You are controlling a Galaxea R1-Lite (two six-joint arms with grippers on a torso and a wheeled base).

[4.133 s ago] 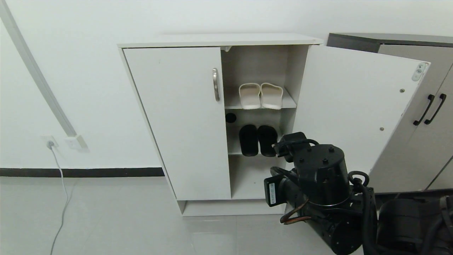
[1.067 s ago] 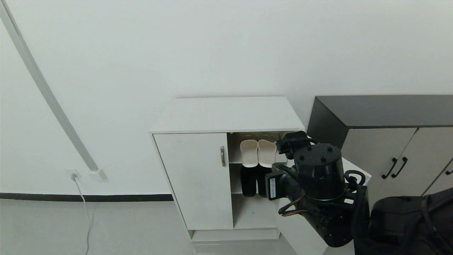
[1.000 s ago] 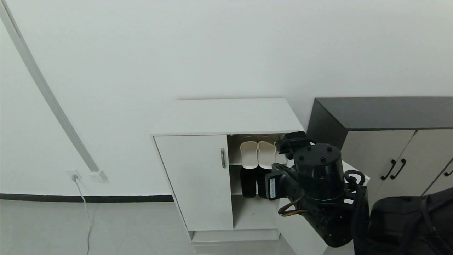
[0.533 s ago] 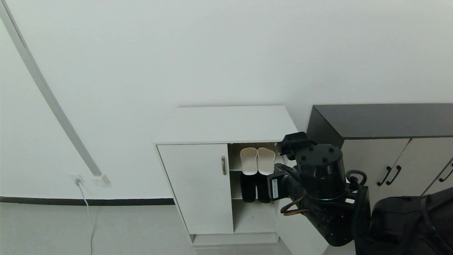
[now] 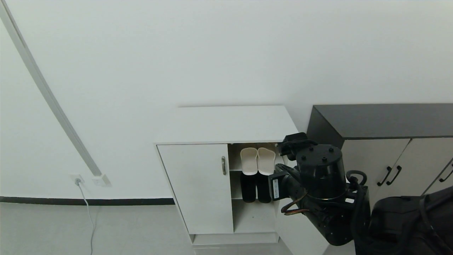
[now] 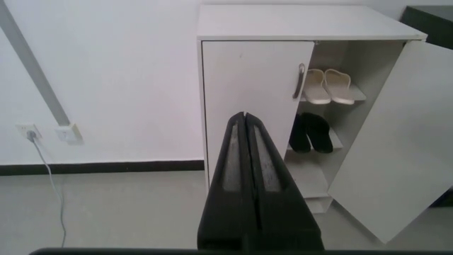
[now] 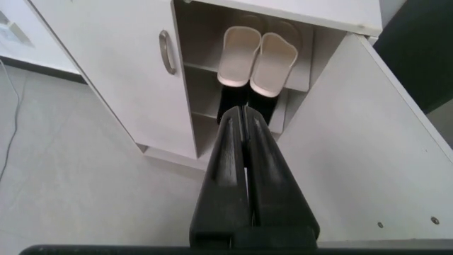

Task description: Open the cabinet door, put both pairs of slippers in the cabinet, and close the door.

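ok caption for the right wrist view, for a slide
Shut right claw before the white wooden cabinet, its right door open, cream slippers shelved above black slippers.

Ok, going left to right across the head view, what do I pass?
Wall socket → closed cabinet door → door handle → white slippers → grey cabinet.
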